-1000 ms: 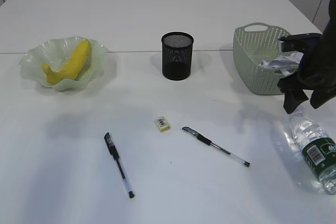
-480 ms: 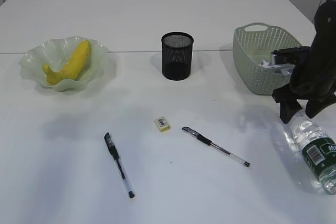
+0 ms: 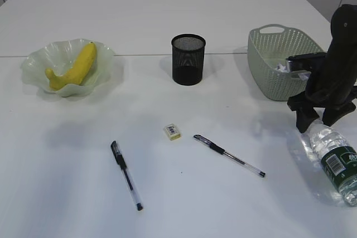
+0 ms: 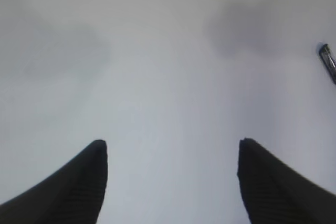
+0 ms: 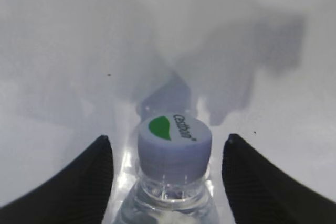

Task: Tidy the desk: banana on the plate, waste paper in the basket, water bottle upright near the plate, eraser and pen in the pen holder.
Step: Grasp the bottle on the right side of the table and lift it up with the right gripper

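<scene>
Counter [image 3: 167, 15]: a wide, smooth white surface carried everything.
Step in hand: by the look of it, the water bottle; banana [image 3: 73, 66] already lay on the plate and crumpled paper [image 3: 281, 66] already sat in the basket.
Right hand [image 3: 314, 120]: hung spread wide over the bottle's neck, its dark ridged fingers [image 5: 79, 182] flanking the cap without touching it, grasping nothing.
Left hand [image 4: 170, 153]: released, empty, over bare counter, one pen's tip at the edge of its wrist view.
Basket [image 3: 268, 62]: pale green woven plastic with a handle slot, at the right rear.
Plate [image 3: 39, 59]: translucent, wavy-rimmed, glassy, at the left rear.
Water bottle [image 3: 336, 160]: clear ribbed plastic, green label, lying on its side at the right edge, well apart from the plate.
Pen holder [image 3: 188, 59]: black wire mesh cylinder, centre rear, apparently empty.
Pens [image 3: 126, 174] [image 3: 228, 155]: two slim clear barrels with black grips, lying flat in front.
Eraser [image 3: 172, 131]: small yellowish block between them.
Cap [image 5: 175, 142]: pale lilac, round, green leaf mark.
Next move: likely a close about the neck.
</scene>
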Available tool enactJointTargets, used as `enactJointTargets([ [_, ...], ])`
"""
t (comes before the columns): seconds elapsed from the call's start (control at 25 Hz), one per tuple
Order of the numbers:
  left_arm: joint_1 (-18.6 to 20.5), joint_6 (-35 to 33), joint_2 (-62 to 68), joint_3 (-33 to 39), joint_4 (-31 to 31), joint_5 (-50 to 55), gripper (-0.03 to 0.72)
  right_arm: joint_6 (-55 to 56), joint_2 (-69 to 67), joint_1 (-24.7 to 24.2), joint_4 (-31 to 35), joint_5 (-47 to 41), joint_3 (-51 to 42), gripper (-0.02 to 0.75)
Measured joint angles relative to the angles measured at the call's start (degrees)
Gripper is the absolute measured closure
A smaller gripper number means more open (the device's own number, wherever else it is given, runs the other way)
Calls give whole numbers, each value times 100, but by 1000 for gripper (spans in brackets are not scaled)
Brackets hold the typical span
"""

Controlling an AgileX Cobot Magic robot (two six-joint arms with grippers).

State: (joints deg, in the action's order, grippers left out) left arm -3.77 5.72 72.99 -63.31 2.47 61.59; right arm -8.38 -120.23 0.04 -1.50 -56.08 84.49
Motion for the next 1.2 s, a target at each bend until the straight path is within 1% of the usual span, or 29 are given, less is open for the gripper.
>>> enactJointTargets([
  [0.2, 0, 0, 0, 0, 13, 4, 130, 0, 0, 0, 0, 0, 0, 321],
  [0.44, 0, 0, 0, 0, 13, 4, 129, 11, 0, 0, 0, -13, 0, 339],
  [0.72, 0, 0, 0, 0, 13, 4, 130, 11, -4, 0, 0, 31, 0, 338],
  [0.92, 0, 0, 0, 0, 13, 4, 130, 11, -123, 0, 0, 52, 0, 281],
  [1.04, 0, 0, 0, 0, 17, 4, 130, 11, -146, 0, 0, 52, 0, 266],
  [1.16, 0, 0, 0, 0, 17, 15, 129, 11, -146, 0, 0, 65, 0, 269],
  [1.2, 0, 0, 0, 0, 17, 14, 129, 11, -146, 0, 0, 65, 0, 282],
])
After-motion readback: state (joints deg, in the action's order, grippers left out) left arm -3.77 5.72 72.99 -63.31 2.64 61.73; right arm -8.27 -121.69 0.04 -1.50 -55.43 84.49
